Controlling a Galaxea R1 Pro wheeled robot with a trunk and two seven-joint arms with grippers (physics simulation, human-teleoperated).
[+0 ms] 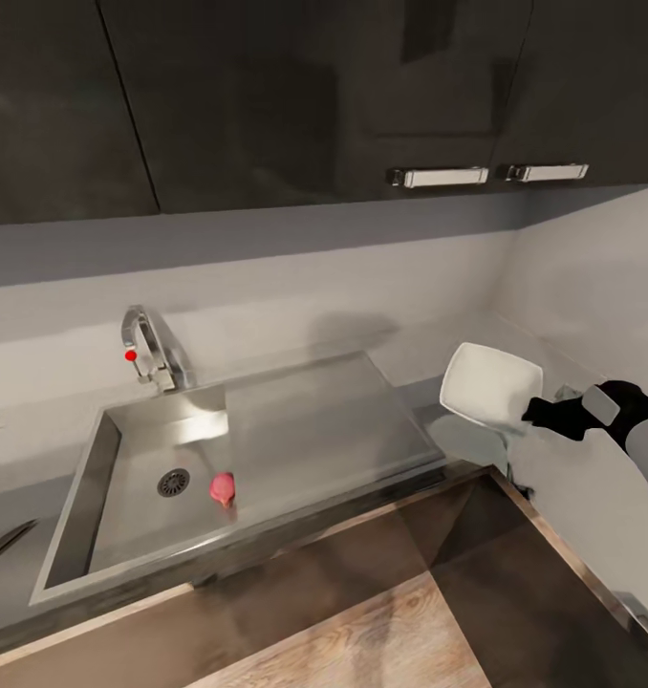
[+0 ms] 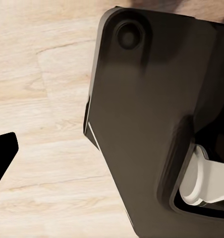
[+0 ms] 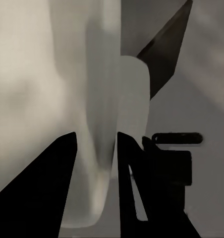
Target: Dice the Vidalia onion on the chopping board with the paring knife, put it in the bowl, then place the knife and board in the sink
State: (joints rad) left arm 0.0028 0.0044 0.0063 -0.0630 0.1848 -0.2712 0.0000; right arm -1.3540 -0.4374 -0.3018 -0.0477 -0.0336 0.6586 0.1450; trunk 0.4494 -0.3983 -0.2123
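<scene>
We see the right gripper (image 1: 537,413) clamped on the tilted bowl (image 1: 486,384) rim; the Vidalia onion (image 1: 223,488) sits in the sink (image 1: 305,420); the left gripper's state seems unreadable.

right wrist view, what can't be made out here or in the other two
- Right wrist view: the right gripper straddles the bowl rim; contact unclear.
- Head view: dark object at the left edge, cut off.
- Left wrist view: the left gripper, one dark tip, rest out of frame.

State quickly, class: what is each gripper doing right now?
Left gripper: cannot be told; one dark fingertip shows over the wooden floor.
Right gripper: shut on the bowl, its fingers either side of the rim, lifting it tilted.
</scene>
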